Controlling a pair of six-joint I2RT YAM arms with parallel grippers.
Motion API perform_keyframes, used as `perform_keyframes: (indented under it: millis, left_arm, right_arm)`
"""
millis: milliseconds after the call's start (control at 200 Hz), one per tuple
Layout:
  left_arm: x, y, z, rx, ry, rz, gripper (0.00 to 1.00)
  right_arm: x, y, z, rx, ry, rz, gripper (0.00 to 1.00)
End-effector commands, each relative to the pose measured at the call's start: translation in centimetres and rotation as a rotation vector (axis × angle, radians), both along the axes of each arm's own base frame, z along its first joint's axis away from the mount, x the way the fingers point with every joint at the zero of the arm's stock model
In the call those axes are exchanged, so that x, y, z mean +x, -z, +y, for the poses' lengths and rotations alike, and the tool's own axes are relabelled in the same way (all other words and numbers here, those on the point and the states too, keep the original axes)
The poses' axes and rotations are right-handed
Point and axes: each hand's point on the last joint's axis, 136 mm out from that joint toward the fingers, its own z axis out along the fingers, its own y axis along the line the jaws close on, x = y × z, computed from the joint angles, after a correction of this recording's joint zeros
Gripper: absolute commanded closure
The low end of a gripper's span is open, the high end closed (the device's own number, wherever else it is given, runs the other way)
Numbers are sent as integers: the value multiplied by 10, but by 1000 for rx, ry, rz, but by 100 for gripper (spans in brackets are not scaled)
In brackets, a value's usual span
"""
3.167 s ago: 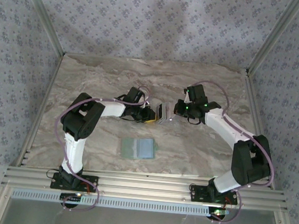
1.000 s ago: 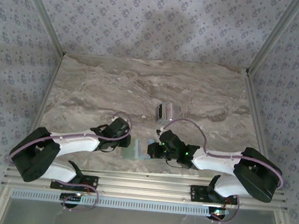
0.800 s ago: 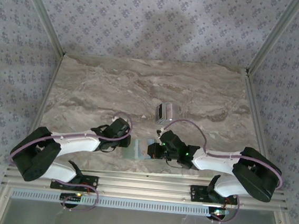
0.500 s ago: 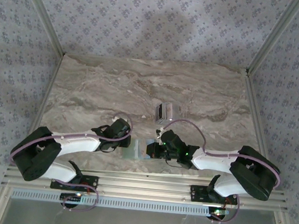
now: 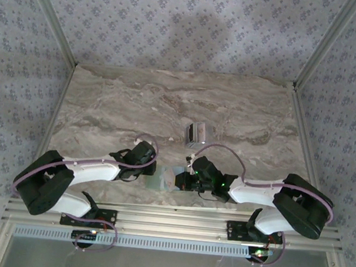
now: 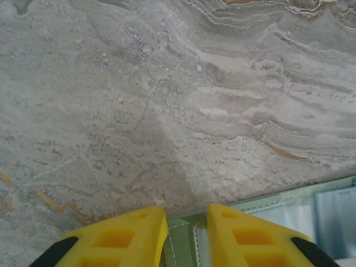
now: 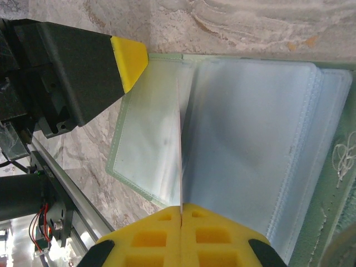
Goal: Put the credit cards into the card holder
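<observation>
The sage-green card holder [image 7: 130,167] lies open on the table near the front edge, its clear sleeves [image 7: 250,139] facing up. My right gripper [image 7: 181,208] is shut on one thin credit card [image 7: 180,139], seen edge-on, standing over the holder's middle fold. My left gripper [image 6: 186,214] rests on the holder's [image 6: 183,239] left corner with its jaws a little apart, the green stitched border showing in the gap. One of its yellow fingertips [image 7: 129,58] shows at that corner. From above, both grippers [image 5: 151,172] [image 5: 180,181] meet at the holder [image 5: 162,181]. A small stack of silvery credit cards [image 5: 196,133] stands farther back.
The marble table [image 5: 105,107] is bare to the back and left. An aluminium rail [image 5: 169,221] runs along the near edge just in front of the holder. Patterned walls [image 5: 188,27] enclose the back and sides.
Over the last second my right gripper has crept slightly left with the card, which now leans flatter over the holder. The left arm has stayed put.
</observation>
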Motion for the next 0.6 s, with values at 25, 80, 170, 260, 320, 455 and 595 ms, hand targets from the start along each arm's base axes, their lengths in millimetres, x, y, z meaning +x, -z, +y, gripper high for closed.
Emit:
perform_keyframes:
  millis: [25, 80, 170, 260, 320, 455, 595]
  left_arm:
    - [-21, 27, -1, 13, 35, 100, 74]
    - [-23, 29, 0, 14, 33, 103, 75]
    - [-27, 32, 1, 14, 36, 107, 77]
    - [-31, 34, 1, 15, 39, 108, 79]
    - [-34, 36, 2, 19, 41, 109, 80]
    - [-39, 40, 2, 24, 45, 114, 82]
    - [-45, 44, 2, 22, 41, 121, 83]
  right_arm:
    - [-1, 11, -2, -4, 0, 41, 100]
    - [2, 12, -3, -1, 13, 43, 100]
    - [6, 13, -3, 2, 31, 49, 100]
    - [10, 15, -2, 4, 44, 60, 100]
    - [12, 17, -2, 0, 52, 67, 100]
    - [17, 20, 0, -11, 63, 76, 100]
    - [20, 26, 2, -16, 75, 87, 100]
